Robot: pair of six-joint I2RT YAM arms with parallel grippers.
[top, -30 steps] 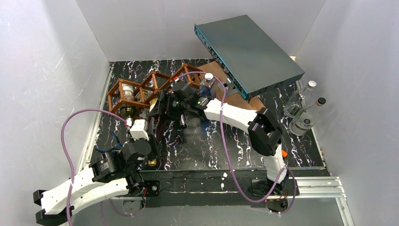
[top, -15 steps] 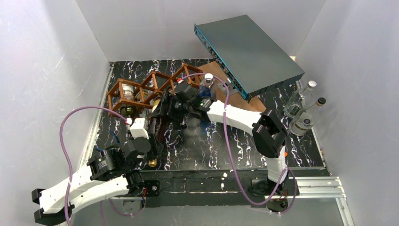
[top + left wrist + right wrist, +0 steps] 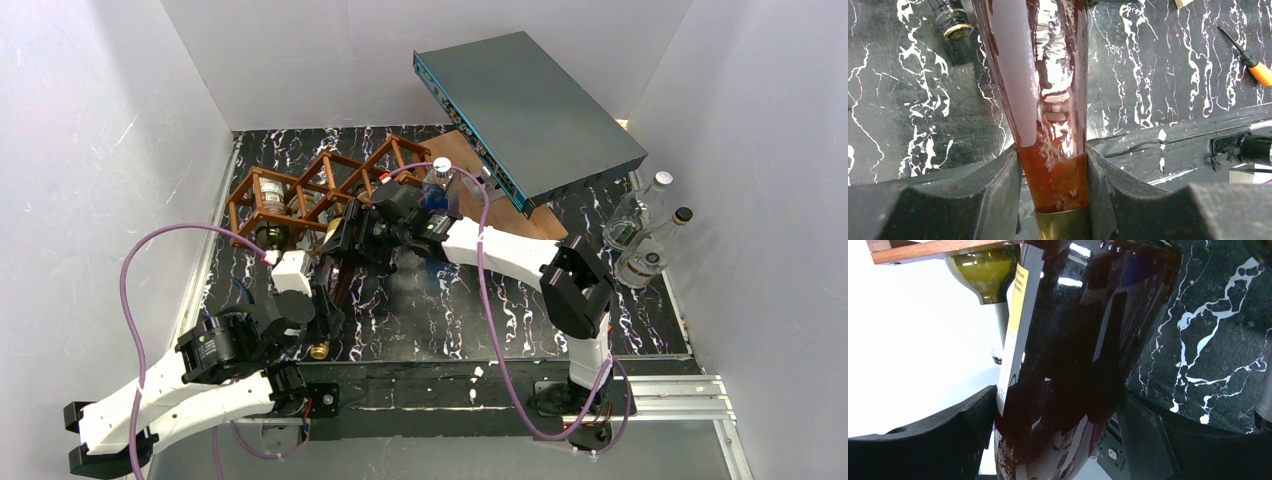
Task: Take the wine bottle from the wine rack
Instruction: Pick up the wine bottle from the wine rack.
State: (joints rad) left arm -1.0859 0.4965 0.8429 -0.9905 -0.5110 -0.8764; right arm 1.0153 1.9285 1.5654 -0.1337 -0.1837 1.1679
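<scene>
Nearly free, the dark wine bottle [image 3: 337, 272] is held slanted over the black marbled table [image 3: 450, 300], just in front of the wine rack [image 3: 300, 185]. The left gripper [image 3: 1053, 175] is clamped on the slim neck above the gold foil [image 3: 1063, 227]. The right gripper [image 3: 1058, 430] is closed around the wide body beside the yellow label [image 3: 1013, 325]. Whether the base has cleared the rack's front bars cannot be told. The grasp looks done; drawing the bottle fully away and setting it down remains.
</scene>
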